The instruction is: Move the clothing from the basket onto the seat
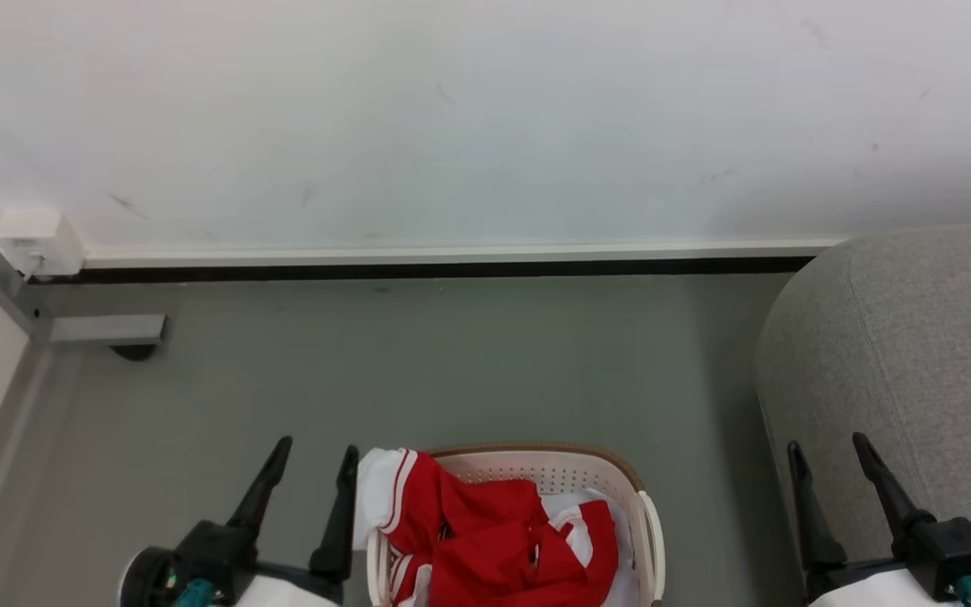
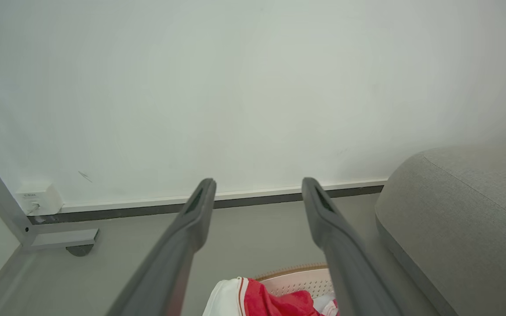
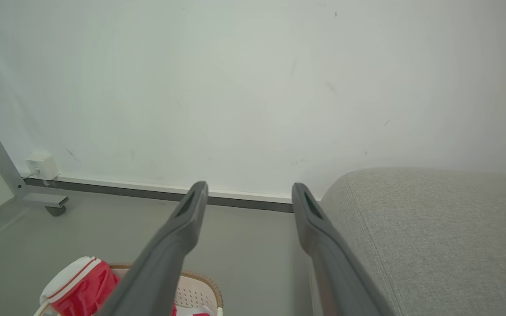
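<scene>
Red clothing (image 1: 498,539) with white sleeves and stripe trim fills the cream basket (image 1: 587,472) on the floor at the bottom centre; one white sleeve hangs over the basket's left rim. The grey seat (image 1: 915,362) rises at the right. My left gripper (image 1: 319,453) stands open just left of the basket, empty. My right gripper (image 1: 827,451) is open too, in front of the seat's edge, right of the basket. The left wrist view shows the clothing (image 2: 270,298), basket (image 2: 299,281) and seat (image 2: 464,210). In the right wrist view lie the clothing (image 3: 79,285), basket (image 3: 193,294) and seat (image 3: 433,228).
A white wall with a dark baseboard (image 1: 418,270) runs behind the grey floor. At the far left a grey metal frame foot with a caster (image 1: 110,333) stands near a white wall socket box (image 1: 34,240).
</scene>
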Robot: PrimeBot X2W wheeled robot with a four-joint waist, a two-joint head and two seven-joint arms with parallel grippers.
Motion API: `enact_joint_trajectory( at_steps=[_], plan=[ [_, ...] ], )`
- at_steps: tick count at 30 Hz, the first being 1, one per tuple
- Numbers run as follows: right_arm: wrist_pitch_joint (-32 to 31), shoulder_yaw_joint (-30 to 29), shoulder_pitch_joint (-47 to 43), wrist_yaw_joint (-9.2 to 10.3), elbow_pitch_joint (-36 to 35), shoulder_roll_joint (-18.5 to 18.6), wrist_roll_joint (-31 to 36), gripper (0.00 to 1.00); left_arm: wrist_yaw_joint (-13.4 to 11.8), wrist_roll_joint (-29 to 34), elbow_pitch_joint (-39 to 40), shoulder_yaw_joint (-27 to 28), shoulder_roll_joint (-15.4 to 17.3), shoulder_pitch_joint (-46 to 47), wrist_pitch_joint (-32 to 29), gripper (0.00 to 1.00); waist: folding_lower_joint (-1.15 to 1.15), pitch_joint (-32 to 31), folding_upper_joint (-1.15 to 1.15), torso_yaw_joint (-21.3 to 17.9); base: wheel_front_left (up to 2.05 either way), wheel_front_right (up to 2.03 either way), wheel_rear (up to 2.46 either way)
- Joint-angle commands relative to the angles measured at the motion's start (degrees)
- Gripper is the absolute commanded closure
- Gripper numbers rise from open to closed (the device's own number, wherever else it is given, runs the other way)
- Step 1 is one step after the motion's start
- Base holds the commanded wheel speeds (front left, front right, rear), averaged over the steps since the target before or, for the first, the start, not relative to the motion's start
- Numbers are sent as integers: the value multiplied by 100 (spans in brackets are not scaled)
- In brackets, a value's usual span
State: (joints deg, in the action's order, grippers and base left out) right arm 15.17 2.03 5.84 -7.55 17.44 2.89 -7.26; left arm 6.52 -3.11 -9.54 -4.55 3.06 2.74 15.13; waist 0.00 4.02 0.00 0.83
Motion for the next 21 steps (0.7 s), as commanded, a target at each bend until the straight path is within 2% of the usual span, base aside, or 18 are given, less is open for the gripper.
enact_joint_trajectory(
  at_steps=[1, 6, 11, 15, 18, 21],
  plan=[
    [-3, -32, 143, 12, -102, 0, -48, 0, 24, 6, -45, -116, 9, 214, 4, 0, 0, 258, 0, -43, 0, 0, 0],
    [-3, -95, 444, 12, -345, 35, 25, 0, 69, 55, -411, -649, 5, 955, 4, 0, 0, 860, 0, -107, 0, 0, 0],
    [-3, -164, 840, 12, -559, 95, 46, 0, 87, 203, -1343, -1258, 7, 1754, -31, 0, 0, 1508, 0, -190, 0, 0, 0],
    [-3, -172, 1118, 12, -679, 156, 86, 0, 97, 264, -2123, -1711, 0, 2390, -295, 0, 0, 2007, 0, -230, 0, 0, 0],
    [-3, -148, 1249, 12, -751, 191, 99, 0, 94, 193, -2467, -1894, -1, 2685, -487, 0, 0, 2259, 0, -245, 0, 0, 0],
    [-3, -105, 1506, 12, -905, 221, 126, 0, 94, 11, -2995, -2321, -4, 3271, -768, 0, 0, 2759, 0, -268, 0, 0, 0]
  ],
)
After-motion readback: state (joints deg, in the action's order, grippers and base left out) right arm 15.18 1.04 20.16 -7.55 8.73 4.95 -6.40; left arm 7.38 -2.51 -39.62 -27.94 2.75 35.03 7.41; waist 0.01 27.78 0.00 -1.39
